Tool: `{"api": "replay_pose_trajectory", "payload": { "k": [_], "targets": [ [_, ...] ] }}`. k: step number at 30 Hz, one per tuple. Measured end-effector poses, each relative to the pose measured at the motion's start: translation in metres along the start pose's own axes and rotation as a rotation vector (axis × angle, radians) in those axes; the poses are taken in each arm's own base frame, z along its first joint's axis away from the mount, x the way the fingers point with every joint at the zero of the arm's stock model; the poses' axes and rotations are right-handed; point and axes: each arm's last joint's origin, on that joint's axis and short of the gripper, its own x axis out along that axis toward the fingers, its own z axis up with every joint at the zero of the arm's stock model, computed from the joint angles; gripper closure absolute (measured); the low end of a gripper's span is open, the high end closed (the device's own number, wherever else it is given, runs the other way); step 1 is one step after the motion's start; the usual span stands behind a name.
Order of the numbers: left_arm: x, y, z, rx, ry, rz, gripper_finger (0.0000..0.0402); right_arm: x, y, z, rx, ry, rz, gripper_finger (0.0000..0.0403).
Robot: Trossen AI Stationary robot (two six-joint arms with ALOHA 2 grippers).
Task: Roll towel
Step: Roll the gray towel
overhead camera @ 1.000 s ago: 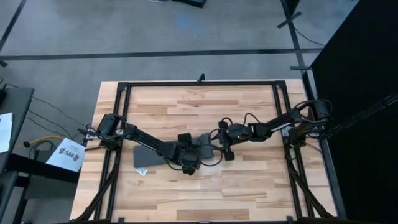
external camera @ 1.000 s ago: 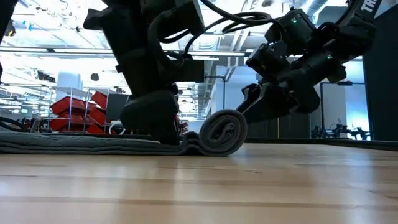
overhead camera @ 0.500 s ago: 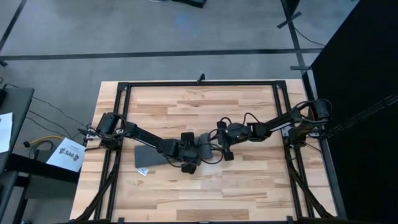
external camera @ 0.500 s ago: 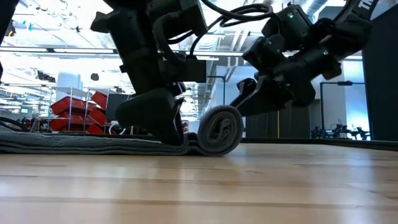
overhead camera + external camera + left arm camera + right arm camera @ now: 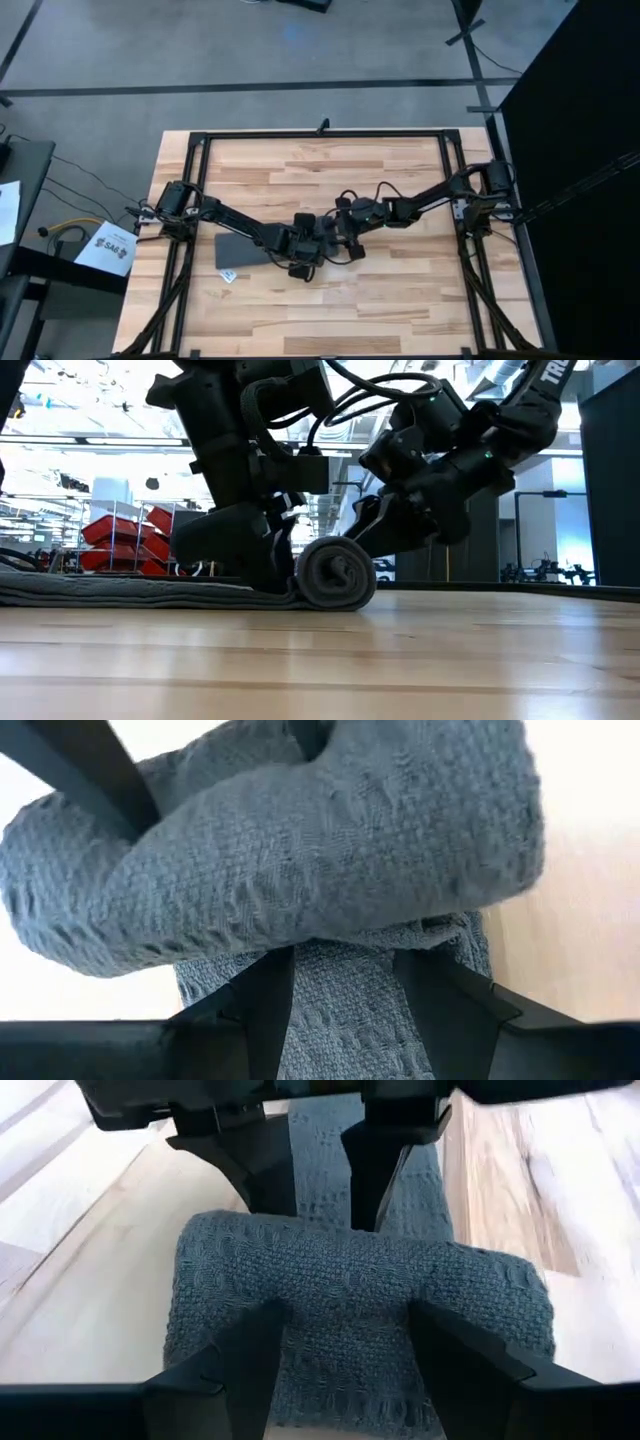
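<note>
At the middle of the counter [image 5: 400,300] your towel [image 5: 255,249] lies as a dark grey strip, flat toward the left arm's base and wound into a tight roll [image 5: 335,573] at its other end. Its small white label tag [image 5: 229,277] pokes out at the flat end's near corner.

Compared with a second ago, that roll has travelled along the strip toward the left arm's side, and in the low view it looks rounder and more closed, with less loose fabric bunched in front of it. So the rolling is advancing, but a long flat stretch is left; you are perhaps a third of the way through.

Your right hand [image 5: 345,1370] sits directly behind the roll, fingers spread wide and laid over its back, pushing rather than gripping; it has followed the roll inward from the right. Your left hand [image 5: 340,1005] faces it from the other side, fingers also wide apart and straddling the flat cloth just ahead of the roll, pinning the strip down.

Since the two hands are now very close, with only the roll between them, you will likely need to draw the left hand back along the strip before the right pushes further. Watch that the roll's ends stay even, since soft cloth tends to wind into a cone.
</note>
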Motion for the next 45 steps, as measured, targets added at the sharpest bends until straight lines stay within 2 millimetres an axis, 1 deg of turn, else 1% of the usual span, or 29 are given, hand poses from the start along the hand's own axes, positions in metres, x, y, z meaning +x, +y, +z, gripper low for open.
{"api": "replay_pose_trajectory", "payload": {
  "k": [5,11,15,21,25,30,35,39,42,43,45],
  "targets": [
    [0.0,0.0,-0.001,0.02,0.007,0.0,0.0228,0.002,-0.003,0.011,-0.011,-0.032,-0.006,0.0196],
    [0.0,0.0,-0.001,0.033,0.006,0.0,0.0228,0.002,-0.005,0.013,-0.017,-0.046,-0.002,0.0196],
    [0.0,0.0,-0.001,0.033,0.005,0.0,0.0228,0.007,-0.005,0.01,0.001,-0.061,0.016,0.0196],
    [0.001,0.0,-0.001,0.035,0.009,0.002,0.0228,0.027,-0.008,0.001,0.046,-0.027,0.024,0.0196],
    [0.0,0.0,-0.003,0.041,0.027,0.005,0.0228,0.029,-0.009,-0.002,0.084,-0.023,0.049,0.0196],
    [-0.014,0.006,-0.005,0.051,0.03,0.011,0.0228,0.029,-0.009,-0.004,0.097,-0.001,0.068,0.0196],
    [-0.038,0.016,0.0,0.019,-0.05,0.03,0.0228,0.029,-0.005,-0.005,0.099,0.013,0.079,0.0196],
    [-0.048,0.02,-0.002,0.016,-0.036,0.04,0.0228,0.03,-0.002,-0.004,0.096,0.013,0.088,0.0196],
    [-0.059,0.026,0.007,-0.045,-0.097,0.084,0.0228,0.03,-0.002,-0.004,0.106,0.014,0.089,0.0196],
    [-0.06,0.027,0.009,-0.074,-0.13,0.094,0.0228,0.03,-0.002,-0.004,0.106,0.014,0.089,0.0196],
    [-0.056,0.028,0.014,-0.145,-0.194,0.102,0.0228,0.03,-0.002,-0.005,0.108,0.015,0.088,0.0196]
  ]
}}
